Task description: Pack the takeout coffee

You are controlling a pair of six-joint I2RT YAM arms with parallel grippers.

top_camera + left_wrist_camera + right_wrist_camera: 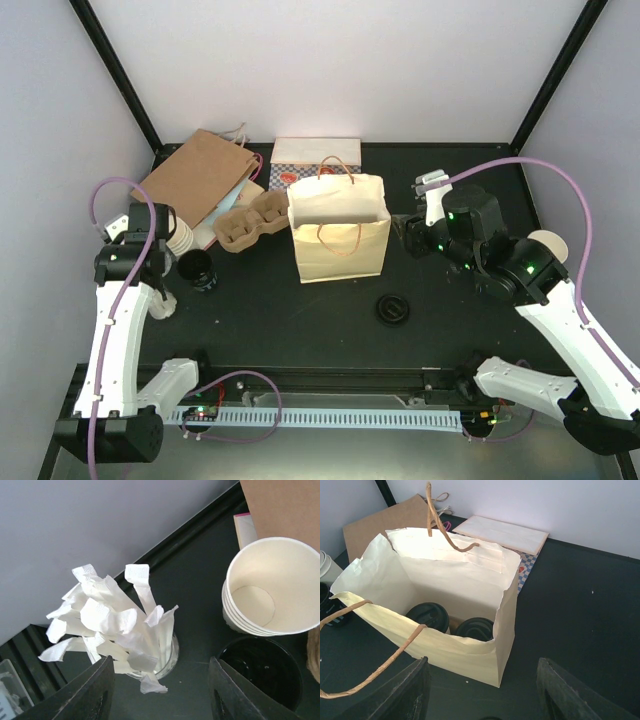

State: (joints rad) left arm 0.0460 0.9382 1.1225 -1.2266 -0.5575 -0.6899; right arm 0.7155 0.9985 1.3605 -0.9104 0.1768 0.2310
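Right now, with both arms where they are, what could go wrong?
The left gripper hangs open over the glass of wrapped straws; a clumsy close might tip it toward the cup stack nearby. The right gripper sits open just beside the paper bag; a nudge could topple it with the two lidded coffees inside.

The open bag is standing mid-table, with two lidded cups sitting in it. The cup carrier is lying just left of it, a loose lid is resting before it to the right, and the lidless cup stack is standing beside the straw jar.
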